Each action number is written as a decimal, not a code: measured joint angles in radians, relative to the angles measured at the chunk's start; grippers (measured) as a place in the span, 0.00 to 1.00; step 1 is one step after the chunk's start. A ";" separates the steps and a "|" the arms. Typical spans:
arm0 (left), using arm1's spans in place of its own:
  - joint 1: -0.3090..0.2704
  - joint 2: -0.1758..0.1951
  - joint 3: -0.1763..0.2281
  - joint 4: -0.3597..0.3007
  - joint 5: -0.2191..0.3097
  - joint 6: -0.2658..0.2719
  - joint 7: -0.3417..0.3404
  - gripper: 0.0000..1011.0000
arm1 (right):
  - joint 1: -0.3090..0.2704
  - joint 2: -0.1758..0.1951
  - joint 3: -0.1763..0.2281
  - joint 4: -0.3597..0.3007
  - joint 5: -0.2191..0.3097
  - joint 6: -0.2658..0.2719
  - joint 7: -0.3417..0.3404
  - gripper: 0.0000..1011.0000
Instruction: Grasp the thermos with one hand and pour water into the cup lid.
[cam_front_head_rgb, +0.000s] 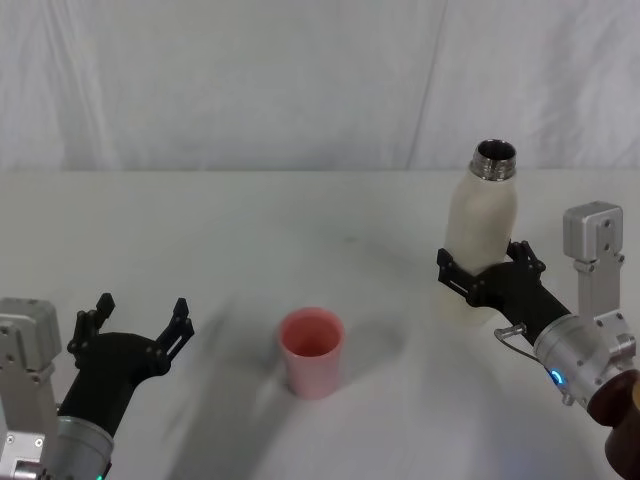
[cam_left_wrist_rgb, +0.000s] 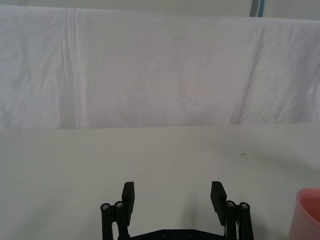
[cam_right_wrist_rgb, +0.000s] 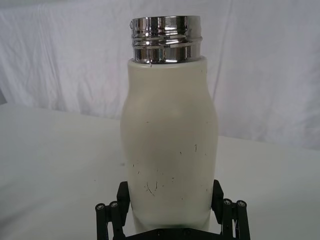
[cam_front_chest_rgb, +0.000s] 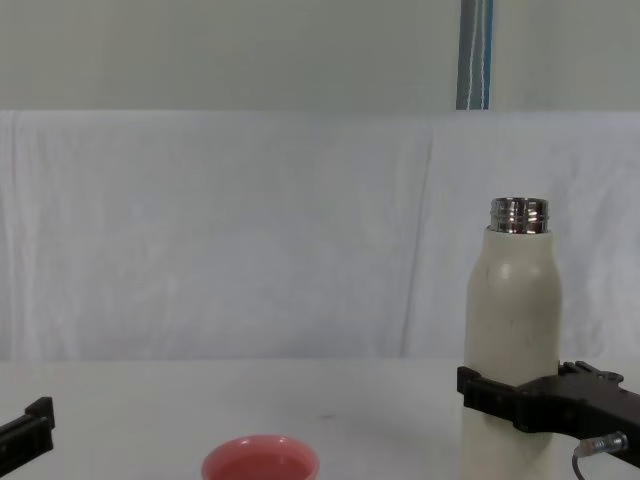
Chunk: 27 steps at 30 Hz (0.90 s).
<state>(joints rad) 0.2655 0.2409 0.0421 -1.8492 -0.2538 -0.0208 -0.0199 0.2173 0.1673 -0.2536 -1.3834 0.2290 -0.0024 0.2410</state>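
The thermos (cam_front_head_rgb: 482, 235) is held upright at the table's (cam_front_head_rgb: 250, 230) right side, uncapped, steel neck up. It is clamped low on its body by the right gripper (cam_front_head_rgb: 488, 275), one jaw on each side. The cup lid (cam_front_head_rgb: 311, 351) is seen near centre, well apart from the thermos, mouth up. The left gripper (cam_front_head_rgb: 140, 320) is parked at lower left w/ fingers spread, nothing between them.

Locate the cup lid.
In the head view the cup lid stands upright on the table's near centre, between the open left end effector and the thermos.
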 joint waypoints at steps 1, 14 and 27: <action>0.000 0.000 0.000 0.000 0.000 0.000 0.000 0.99 | 0.000 0.000 0.000 0.000 0.000 -0.001 0.003 0.99; 0.000 0.000 0.000 0.000 0.000 0.000 0.000 0.99 | 0.002 0.003 0.000 -0.005 0.004 -0.010 0.013 0.99; 0.000 0.000 0.000 0.000 0.000 0.000 0.000 0.99 | -0.010 0.011 0.003 -0.024 -0.003 -0.010 0.005 0.99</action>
<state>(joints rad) 0.2655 0.2410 0.0421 -1.8492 -0.2538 -0.0208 -0.0199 0.2069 0.1785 -0.2504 -1.4076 0.2257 -0.0123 0.2464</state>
